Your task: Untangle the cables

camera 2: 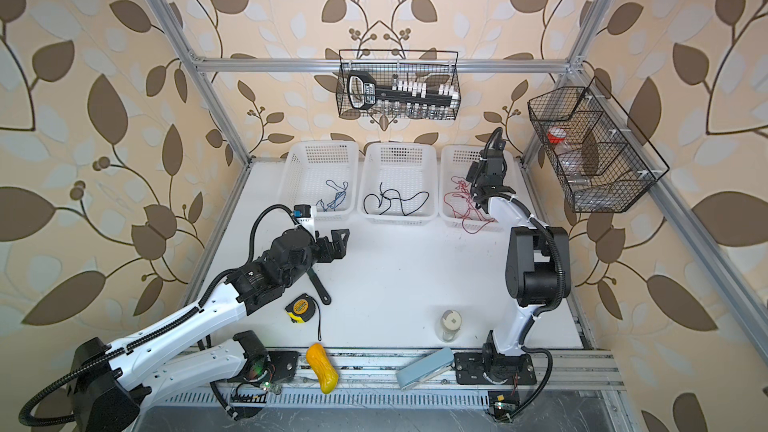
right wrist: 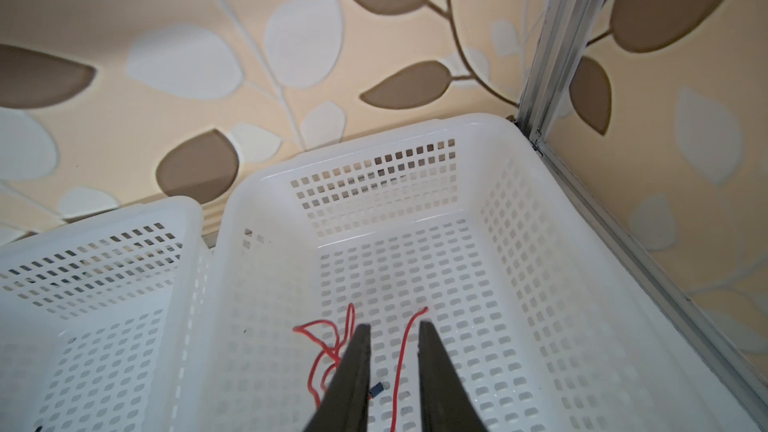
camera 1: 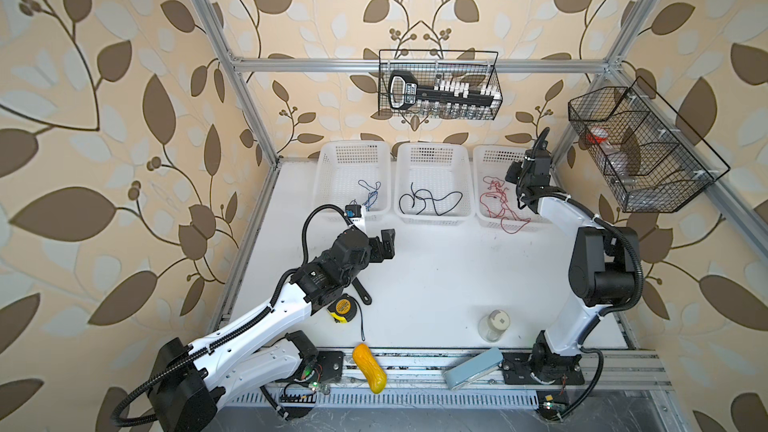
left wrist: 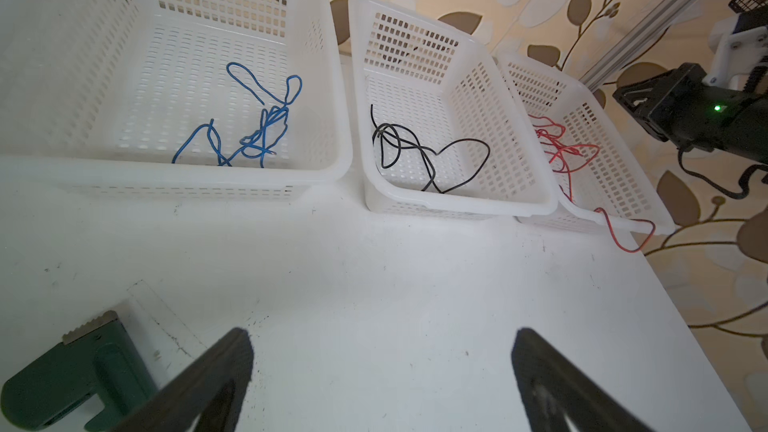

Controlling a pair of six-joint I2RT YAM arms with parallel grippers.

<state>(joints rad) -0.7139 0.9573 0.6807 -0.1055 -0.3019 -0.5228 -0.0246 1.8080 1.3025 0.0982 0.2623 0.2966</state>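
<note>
Red cable [camera 1: 500, 201] lies in a loose heap inside the rightmost white plastic basket [camera 1: 478, 184], with one loop spilling over the front rim onto the white table [camera 1: 457, 276]. The right gripper [right wrist: 394, 326] hangs over this basket, pointing down into it above the far part of the heap. Its fingers stand a narrow gap apart with nothing pinched between them. In the right wrist view one red strand [right wrist: 401, 359] runs along the basket floor and shows through that gap. A tangle of red loops lies just beside one finger. I cannot tell whether the fingertips touch the wire.

Blue cable [camera 1: 371, 197] sits knotted in the left basket [camera 1: 353, 144], and the black cable [camera 1: 428, 201] curls in the middle basket [camera 1: 432, 147]. Each colour is apart from the others, one to a basket.

Over bare table, in front of the left basket, the left gripper [left wrist: 381, 332] has its jaws spread wide and is empty. From its wrist view all three cables lie beyond its fingertips, the blue one [left wrist: 266, 126] nearest and the red one farthest.
</note>
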